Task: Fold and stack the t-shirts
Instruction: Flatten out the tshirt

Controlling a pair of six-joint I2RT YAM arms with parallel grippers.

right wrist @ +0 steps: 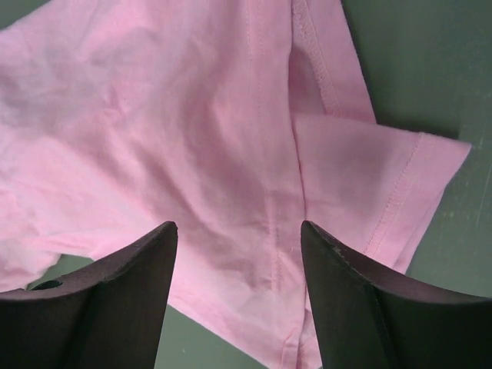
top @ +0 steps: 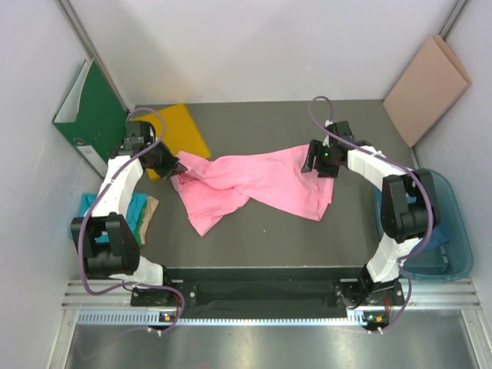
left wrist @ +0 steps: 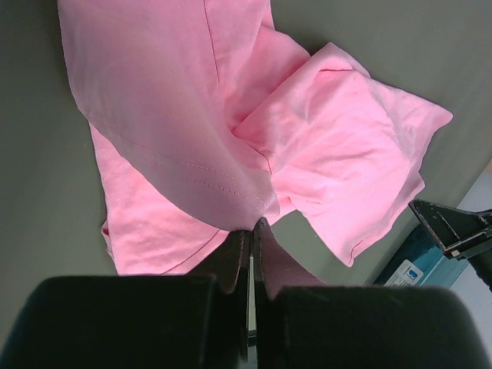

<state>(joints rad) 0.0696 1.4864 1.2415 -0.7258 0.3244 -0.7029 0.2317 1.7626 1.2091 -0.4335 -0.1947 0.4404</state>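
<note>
A bright pink t-shirt [top: 254, 184] lies crumpled and spread across the middle of the dark table. My left gripper [top: 178, 164] is at its left end, shut on a fold of the shirt's edge. The left wrist view shows the jaws [left wrist: 251, 227] pressed together with the pink cloth [left wrist: 192, 115] pinched at their tips and lifted. My right gripper [top: 314, 163] hangs open over the shirt's right part. In the right wrist view its fingers [right wrist: 238, 231] stand wide apart above the pink cloth [right wrist: 192, 138], near a sleeve [right wrist: 377, 192], holding nothing. Teal cloth [top: 91, 204] lies at the left, partly hidden by the left arm.
A green binder [top: 92, 115] leans on the left wall, with a yellow sheet [top: 187, 127] beside it at the table's back left. A tan folder [top: 427, 77] leans at the back right. A blue bin [top: 453, 231] stands at the right edge.
</note>
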